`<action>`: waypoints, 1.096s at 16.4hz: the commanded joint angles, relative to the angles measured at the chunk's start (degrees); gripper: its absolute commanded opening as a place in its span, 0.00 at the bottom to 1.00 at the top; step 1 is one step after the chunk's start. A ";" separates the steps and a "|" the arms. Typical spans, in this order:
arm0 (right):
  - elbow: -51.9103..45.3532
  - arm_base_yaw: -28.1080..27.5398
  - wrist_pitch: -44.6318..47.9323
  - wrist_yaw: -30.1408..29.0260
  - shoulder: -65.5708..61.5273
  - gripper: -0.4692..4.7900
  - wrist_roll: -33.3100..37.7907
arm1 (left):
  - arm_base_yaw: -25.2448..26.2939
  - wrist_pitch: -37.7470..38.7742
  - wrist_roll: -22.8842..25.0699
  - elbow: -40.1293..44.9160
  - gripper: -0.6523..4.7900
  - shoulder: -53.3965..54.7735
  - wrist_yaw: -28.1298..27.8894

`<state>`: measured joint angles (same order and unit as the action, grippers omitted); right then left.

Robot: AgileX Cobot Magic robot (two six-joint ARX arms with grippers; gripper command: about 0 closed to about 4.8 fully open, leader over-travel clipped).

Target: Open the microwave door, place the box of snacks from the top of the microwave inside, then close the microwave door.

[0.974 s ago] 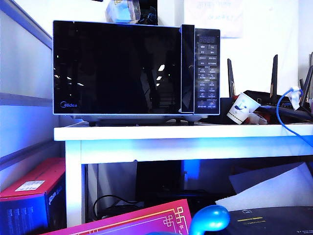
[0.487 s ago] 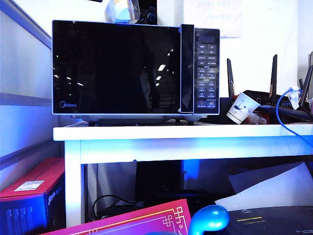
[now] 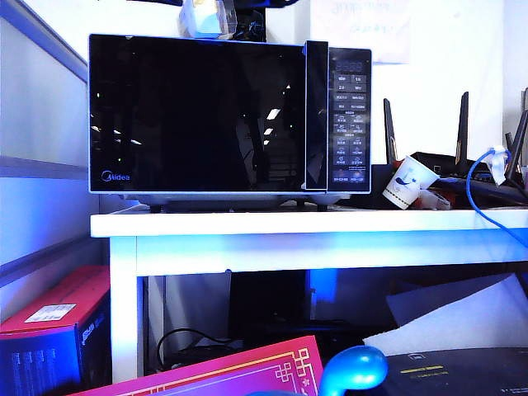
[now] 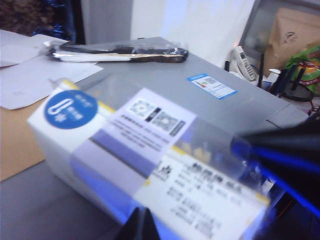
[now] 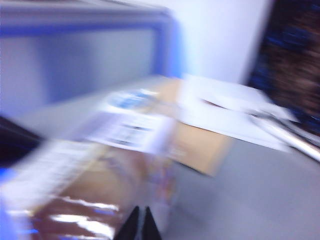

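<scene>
The microwave stands on the white table with the microwave door closed. On its grey top lies the box of snacks, clear plastic with a round blue sticker and white labels; from outside it shows near the top edge. My left gripper is shut and empty, its tips by the box's long side. The right arm's dark fingers reach in at the box's end away from the blue sticker. In the blurred right wrist view the right gripper is shut and empty, close to the box.
Also on the microwave top are white papers, a brown card sheet and a long dark wrapped item. On the table right of the microwave are a paper cup, black routers and a blue cable.
Dark parts of the arms have come into the exterior view's top edge, above the box. The microwave door stays closed and the box has barely shifted.
</scene>
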<state>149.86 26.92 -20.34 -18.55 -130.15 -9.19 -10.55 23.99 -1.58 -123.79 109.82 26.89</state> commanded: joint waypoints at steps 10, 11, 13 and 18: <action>0.39 0.22 2.75 -5.33 1.11 0.08 -0.09 | -0.76 -3.65 -0.83 -0.31 0.11 -0.24 2.69; 0.42 0.20 2.16 -5.03 1.73 0.08 -0.11 | -0.74 -3.72 -1.07 -0.31 0.11 -0.24 2.67; 0.42 0.22 -0.04 -4.13 3.28 0.08 -1.44 | -0.74 -3.54 -1.66 -0.31 0.11 -0.22 2.40; 0.46 0.22 -4.28 -7.04 6.21 0.08 -1.55 | -0.76 -3.76 -1.70 -0.31 0.11 -0.22 2.27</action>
<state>150.02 27.03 -22.81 -23.38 -125.01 -10.57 -11.25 21.15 -3.09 -123.79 109.84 29.10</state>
